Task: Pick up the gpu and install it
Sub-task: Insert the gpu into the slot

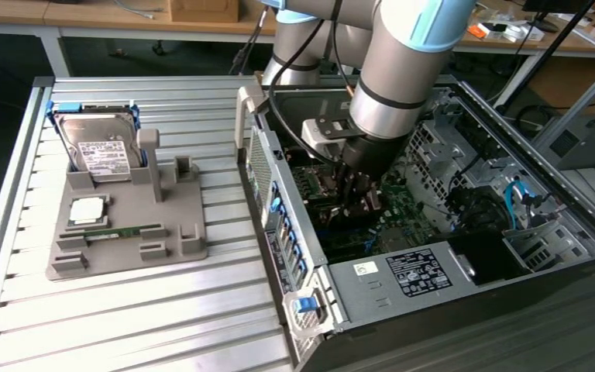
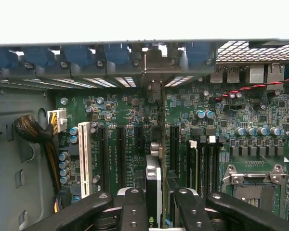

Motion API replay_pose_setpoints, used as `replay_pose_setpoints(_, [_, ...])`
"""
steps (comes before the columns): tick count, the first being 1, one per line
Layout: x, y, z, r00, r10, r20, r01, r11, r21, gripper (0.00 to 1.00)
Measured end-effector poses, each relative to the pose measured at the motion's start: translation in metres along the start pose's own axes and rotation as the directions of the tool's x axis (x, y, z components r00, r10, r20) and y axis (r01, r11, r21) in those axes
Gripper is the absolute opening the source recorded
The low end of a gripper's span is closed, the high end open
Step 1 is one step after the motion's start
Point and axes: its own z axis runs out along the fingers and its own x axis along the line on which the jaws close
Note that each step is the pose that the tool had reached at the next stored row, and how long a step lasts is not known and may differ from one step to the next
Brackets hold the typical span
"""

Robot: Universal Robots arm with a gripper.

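My gripper (image 1: pixel 358 195) is lowered inside the open computer case (image 1: pixel 380 298), over the green motherboard (image 2: pixel 115 108). In the wrist view the gpu (image 2: pixel 155 149) stands edge-on between the two black fingers (image 2: pixel 134 208), and the gripper (image 2: pixel 158 209) is shut on it. The card is upright and runs along the dark expansion slots (image 2: pixel 120 159). Its metal bracket end (image 2: pixel 154 91) reaches up to the slotted rear wall of the case (image 2: pixel 125 82). Whether its lower edge sits in a slot is hidden.
To the exterior view's left, a grey holder (image 1: pixel 179 232) on the slatted table carries a hard drive (image 1: pixel 101 151), a processor chip (image 1: pixel 87 209) and a green memory stick (image 1: pixel 117 231). A white slot (image 2: pixel 85 154), a cable bundle (image 2: pixel 33 132) and the processor socket (image 2: pixel 250 187) flank the card.
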Motion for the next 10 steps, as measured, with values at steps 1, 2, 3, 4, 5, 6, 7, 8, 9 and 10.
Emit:
replay_pose_setpoints(1, [0.0000,0.0000,0.0001,1.0000,0.000,0.0002,0.000,1.0000,0.0001,0.28])
replay_pose_setpoints(2, [0.0000,0.0000,0.0001,1.0000,0.000,0.0003,0.000,1.0000,0.0001,0.28])
replay_pose_setpoints(3, [0.0000,0.0000,0.0001,1.0000,0.000,0.0003,0.000,1.0000,0.0001,0.34])
replay_pose_setpoints(4, [0.0000,0.0000,0.0001,1.0000,0.000,0.0002,0.000,1.0000,0.0001,0.34])
replay_pose_setpoints(5, [0.0000,0.0000,0.0001,1.0000,0.000,0.0002,0.000,1.0000,0.0001,0.40])
replay_pose_setpoints(6, [0.0000,0.0000,0.0000,1.0000,0.000,0.0001,0.000,1.0000,0.0000,0.40])
replay_pose_setpoints(7, [0.0001,0.0000,0.0000,1.0000,0.000,-0.0001,0.000,1.0000,0.0000,0.40])
replay_pose_setpoints(8, [0.0001,0.0000,-0.0012,1.0000,0.000,-0.0003,0.000,1.0000,-0.0001,0.40])
replay_pose_setpoints(9, [0.0001,0.0000,-0.0036,1.0000,0.000,-0.0003,0.000,1.0000,-0.0001,0.40])
replay_pose_setpoints(10, [0.0001,-0.0001,-0.0065,1.0000,0.000,-0.0001,0.000,1.0000,0.0000,0.40])
